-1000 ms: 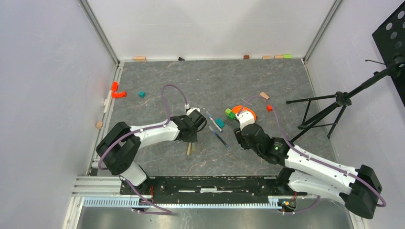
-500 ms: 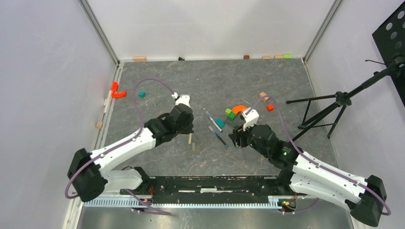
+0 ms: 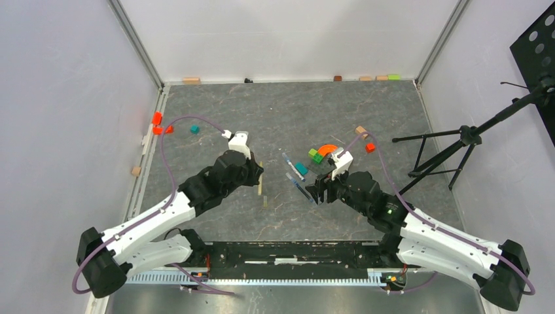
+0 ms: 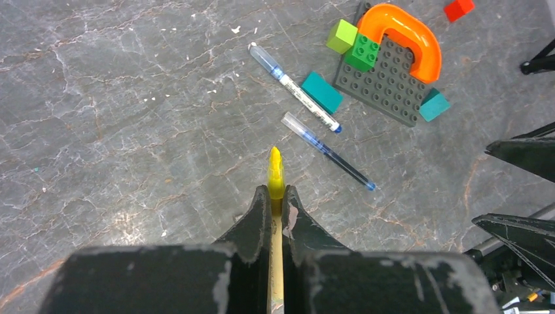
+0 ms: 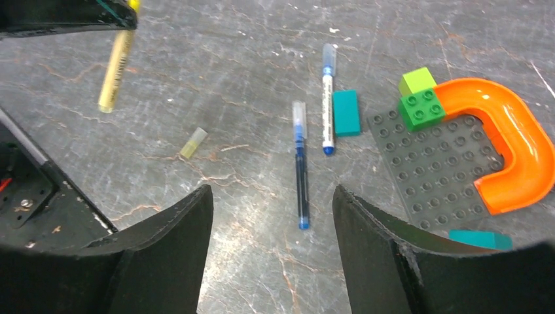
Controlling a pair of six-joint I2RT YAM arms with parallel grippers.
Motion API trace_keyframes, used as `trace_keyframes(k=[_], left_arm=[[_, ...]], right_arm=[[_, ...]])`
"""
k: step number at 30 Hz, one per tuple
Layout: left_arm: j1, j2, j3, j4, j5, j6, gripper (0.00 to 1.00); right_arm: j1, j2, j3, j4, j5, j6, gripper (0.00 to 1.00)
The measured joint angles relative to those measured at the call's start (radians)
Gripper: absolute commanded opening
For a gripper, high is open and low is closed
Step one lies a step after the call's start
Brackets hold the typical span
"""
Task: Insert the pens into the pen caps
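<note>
My left gripper (image 4: 276, 190) is shut on the pale yellow pen (image 4: 275, 171), whose tip sticks out past the fingertips; in the top view it (image 3: 256, 175) holds the pen (image 3: 260, 184) above the table. A short pale yellow cap (image 5: 194, 142) lies loose on the table (image 3: 265, 200). The white-barrelled pen (image 4: 298, 91) and a dark blue pen (image 4: 330, 154) lie side by side, each with a pale tube on its far end. My right gripper (image 5: 271, 216) is open and empty, just short of the dark blue pen (image 5: 301, 173).
A grey studded baseplate (image 5: 432, 170) carries an orange arch (image 5: 517, 144) and green blocks (image 5: 419, 98). A teal block (image 5: 345, 112) lies beside the white pen. Red pieces (image 3: 157, 123) lie far left and a black tripod (image 3: 451, 150) stands right.
My left gripper has lifted the yellow pen almost straight up. The yellow cap stays on the table. My right gripper has moved left toward the dark blue pen.
</note>
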Motion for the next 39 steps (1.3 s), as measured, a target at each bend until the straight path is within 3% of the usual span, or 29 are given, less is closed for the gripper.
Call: trace_keyframes(k=[13,24,39], left_arm=[[0.0,-0.162,-0.117,0.178,0.1,0.009,0.02],[0.0,-0.196,-0.179,0.34,0.209,-0.014,0.02],[0.0,-0.26,-0.272,0.537,0.357,-0.05,0.02]], right_arm=[[0.0,0.003,-0.08,0.28,-0.236,0.059,0.67],[0.0,0.151,-0.092,0.603,-0.414,0.208,0.64],[0.0,0.34,-0.03,0.741,-0.495,0.281,0.54]])
